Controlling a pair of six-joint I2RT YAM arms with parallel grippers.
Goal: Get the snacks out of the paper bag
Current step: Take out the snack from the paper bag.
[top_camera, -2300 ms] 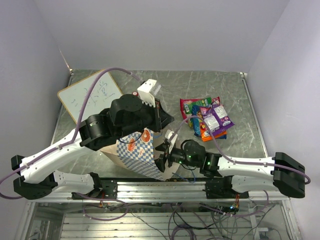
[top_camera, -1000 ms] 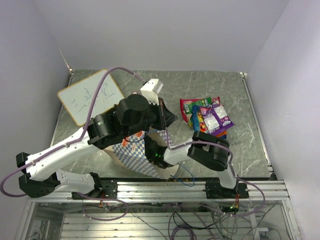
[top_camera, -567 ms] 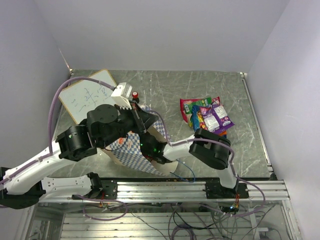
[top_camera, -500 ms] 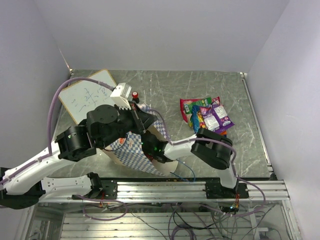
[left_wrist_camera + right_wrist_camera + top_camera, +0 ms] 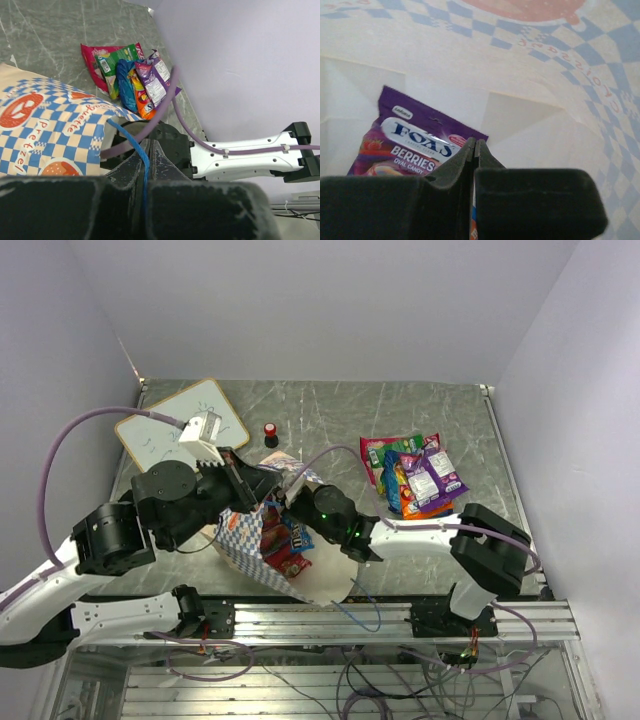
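Left claw [image 5: 146, 155] swung leftward, pinching blue cord [image 5: 125, 132] of "Pretzel" paper bag [image 5: 50, 125], right claw [image 5: 474, 150] closed by "FOXS BERRIES" packet [image 5: 405, 145]

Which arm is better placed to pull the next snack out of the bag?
Right. The right gripper is inside the paper bag, shut, with its tips at the edge of the purple packet. The left gripper is shut on the blue cord handle, so it looks tied up holding the bag.
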